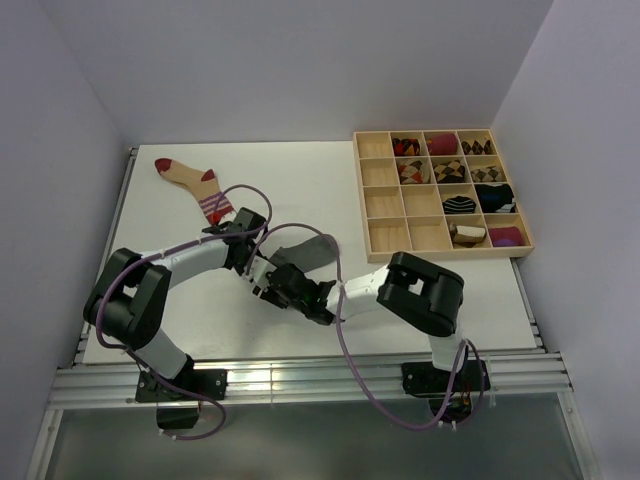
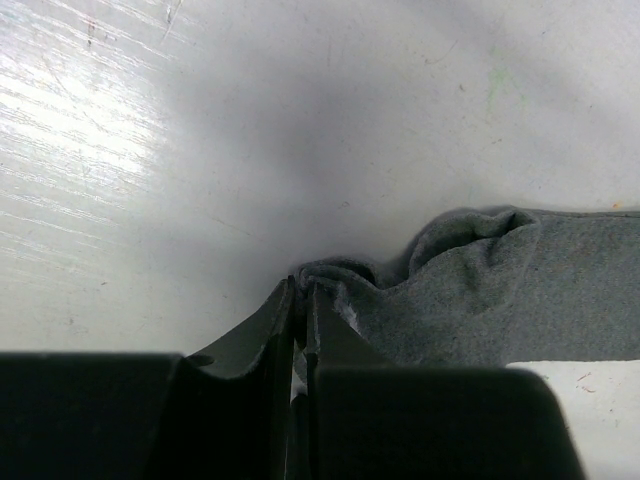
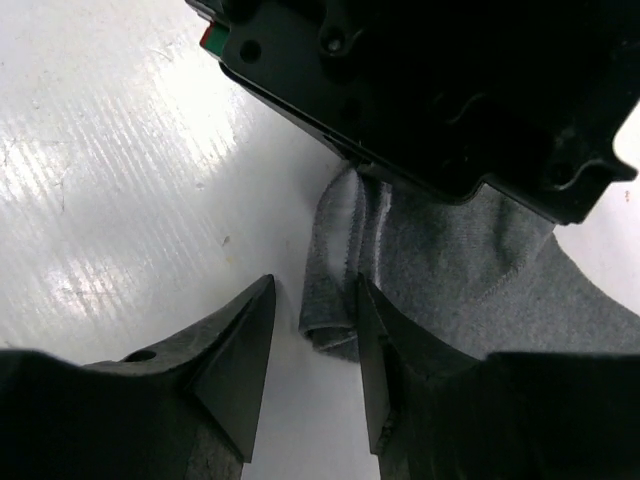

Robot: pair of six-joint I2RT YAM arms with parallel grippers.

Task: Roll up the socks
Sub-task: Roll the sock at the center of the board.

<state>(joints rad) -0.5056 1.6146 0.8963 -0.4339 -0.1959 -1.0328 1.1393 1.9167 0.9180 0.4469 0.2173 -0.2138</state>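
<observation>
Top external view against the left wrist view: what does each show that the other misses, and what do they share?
Only the top external view shows the beige sock lying flat at the far left, and the wooden tray on the right with sock bundles in several compartments. Only the left wrist view shows the left gripper shut on a bunched edge of the grey sock, the cloth puckered at its tips. Both show the grey sock lying on the white table.
</observation>
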